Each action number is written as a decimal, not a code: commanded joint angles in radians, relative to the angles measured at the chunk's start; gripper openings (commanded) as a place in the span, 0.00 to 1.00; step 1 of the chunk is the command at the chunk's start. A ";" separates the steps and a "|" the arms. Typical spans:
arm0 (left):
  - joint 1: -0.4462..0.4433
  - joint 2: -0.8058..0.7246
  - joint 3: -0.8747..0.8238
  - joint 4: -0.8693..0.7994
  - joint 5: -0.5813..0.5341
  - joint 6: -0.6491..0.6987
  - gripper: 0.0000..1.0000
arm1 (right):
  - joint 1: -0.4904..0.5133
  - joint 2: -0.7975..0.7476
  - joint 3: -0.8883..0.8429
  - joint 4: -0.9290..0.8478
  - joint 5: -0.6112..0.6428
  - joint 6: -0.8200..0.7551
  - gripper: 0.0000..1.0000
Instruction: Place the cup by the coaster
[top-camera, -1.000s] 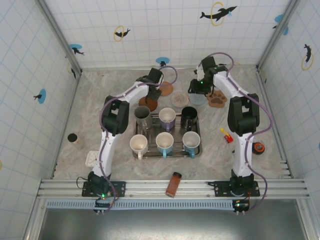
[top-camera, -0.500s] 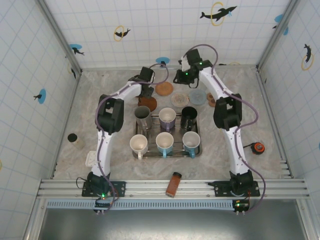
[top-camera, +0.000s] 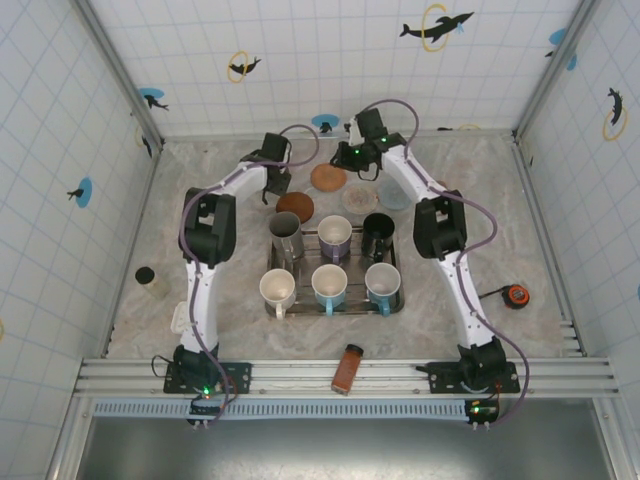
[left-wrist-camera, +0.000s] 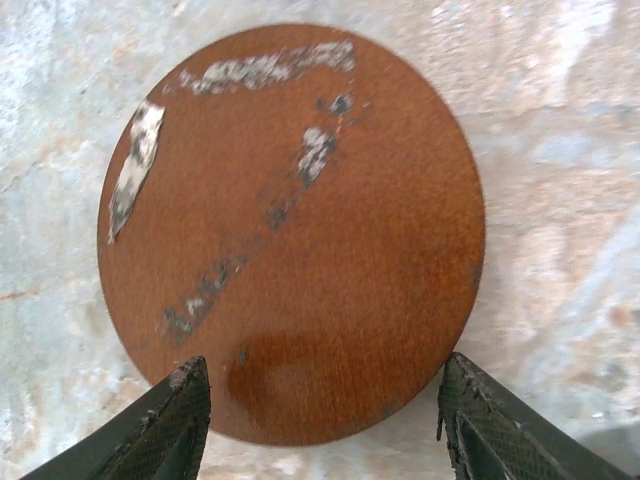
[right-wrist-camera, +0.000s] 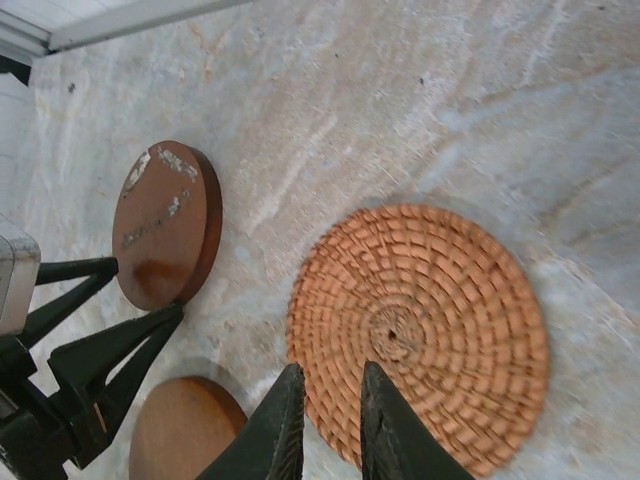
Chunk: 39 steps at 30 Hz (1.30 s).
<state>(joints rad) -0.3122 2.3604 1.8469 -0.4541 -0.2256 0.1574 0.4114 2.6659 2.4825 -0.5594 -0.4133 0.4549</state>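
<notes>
Found six cups standing in the rectangular metal tray (top-camera: 353, 264) at the centre of the overhead frame, among them a brushed steel tumbler (top-camera: 285, 232) and a glossy black mug (top-camera: 378, 231), none of them gripped. Saw the left gripper (left-wrist-camera: 322, 362) with jaws spread wide, one finger near each lower corner of its wrist frame, flanking the lower edge of a scuffed dark brown round wooden coaster (left-wrist-camera: 290, 230) and gripping nothing. Spotted the right gripper (right-wrist-camera: 331, 368) poised over a round orange woven coaster (right-wrist-camera: 420, 330) lying flat on the pale marbled worktop (right-wrist-camera: 400, 90), jaws drawn almost together with a thin slit between, holding nothing.
</notes>
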 joint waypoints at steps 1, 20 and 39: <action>0.019 0.011 -0.055 -0.109 -0.011 0.008 0.61 | 0.015 0.057 0.045 0.090 -0.007 0.061 0.19; 0.021 -0.201 -0.118 -0.130 0.058 -0.067 0.62 | 0.046 0.118 0.046 -0.057 0.041 0.010 0.15; 0.021 -0.340 -0.307 -0.116 0.177 -0.180 0.62 | 0.086 -0.004 -0.081 -0.274 0.097 -0.161 0.15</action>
<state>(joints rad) -0.2989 2.0686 1.5723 -0.5865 -0.0891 0.0128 0.4904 2.6919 2.4409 -0.7067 -0.3447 0.3271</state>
